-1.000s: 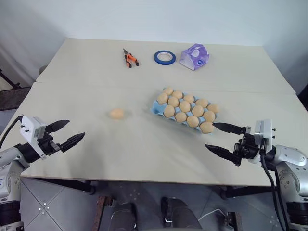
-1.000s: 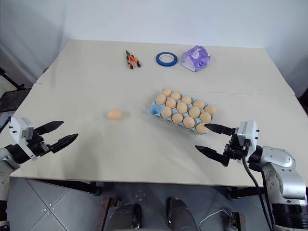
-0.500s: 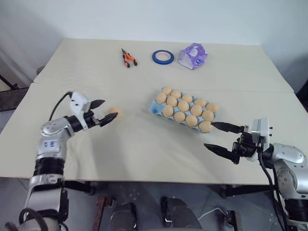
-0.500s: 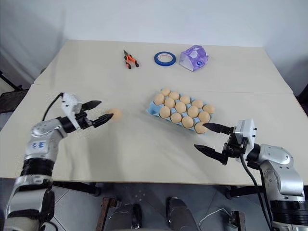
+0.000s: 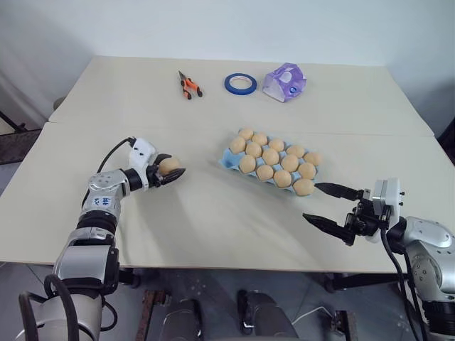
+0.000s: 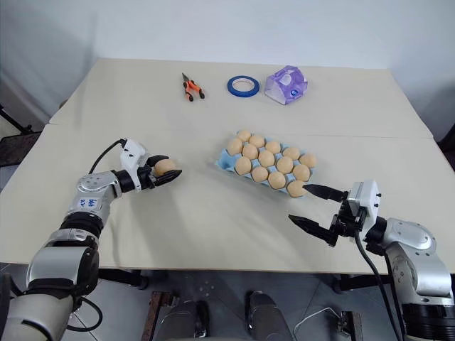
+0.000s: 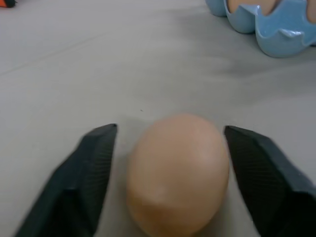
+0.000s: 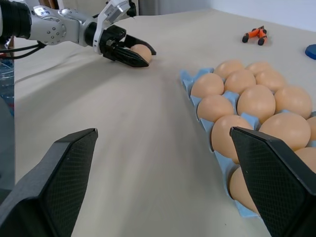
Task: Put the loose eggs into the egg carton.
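One tan loose egg (image 5: 169, 165) lies on the table left of the egg carton (image 5: 229, 160), a light blue tray with several eggs in its cups. My left gripper (image 5: 171, 170) is level with the table and has its two fingers either side of this egg. In the left wrist view the egg (image 7: 177, 173) sits between the fingertips (image 7: 101, 143) with a narrow gap on each side, so the gripper is open. My right gripper (image 5: 311, 201) hovers open and empty near the table's front edge, just in front of the carton's right corner.
Orange-handled pliers (image 5: 190, 85), a blue tape ring (image 5: 242, 84) and a purple faceted packet (image 5: 286, 82) lie in a row at the back of the table. A seam runs across the table behind the carton. Bare tabletop lies between the egg and the carton.
My left arm has swung in from the table's left front edge to the egg, and its fingers have narrowed around it. The right arm has kept still.
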